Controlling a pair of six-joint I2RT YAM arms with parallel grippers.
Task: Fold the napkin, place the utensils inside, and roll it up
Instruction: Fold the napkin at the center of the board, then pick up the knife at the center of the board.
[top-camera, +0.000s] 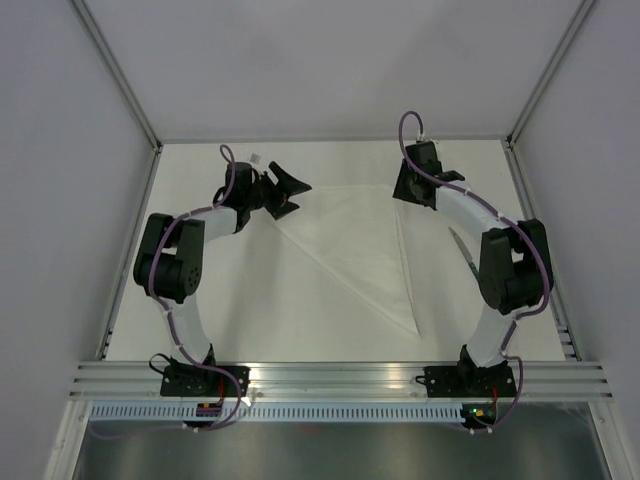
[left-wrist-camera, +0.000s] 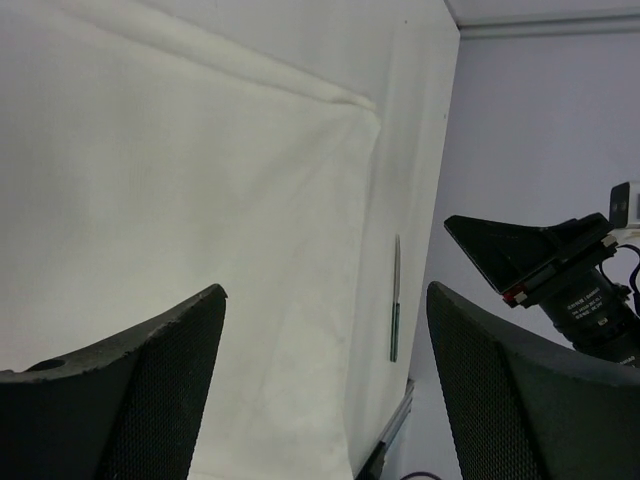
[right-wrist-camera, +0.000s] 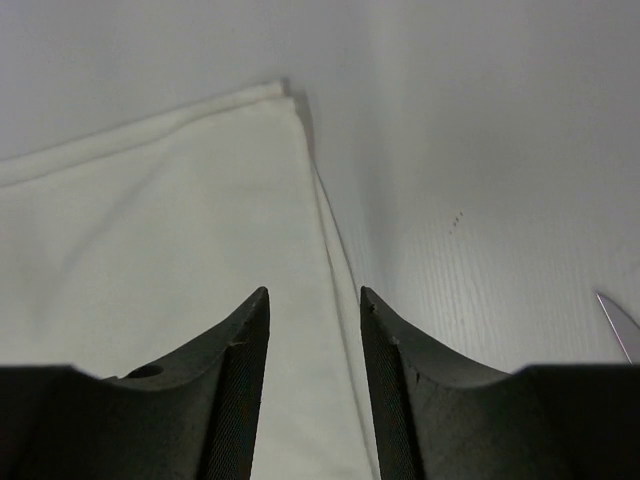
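The white napkin (top-camera: 365, 245) lies folded into a triangle on the table, one long edge running from the far left to the near right. It fills the left wrist view (left-wrist-camera: 200, 200), and its far corner shows in the right wrist view (right-wrist-camera: 180, 200). My left gripper (top-camera: 296, 198) is open and empty at the napkin's far left corner, jaws wide apart (left-wrist-camera: 325, 290). My right gripper (top-camera: 405, 192) is open and empty just above the napkin's far right edge (right-wrist-camera: 314, 295). A slim teal utensil (left-wrist-camera: 394, 305) lies on the table right of the napkin (top-camera: 462, 252).
The white table (top-camera: 250, 310) is walled in by grey panels on three sides. An aluminium rail (top-camera: 340, 380) runs along the near edge by the arm bases. The right gripper and its camera show in the left wrist view (left-wrist-camera: 560, 270).
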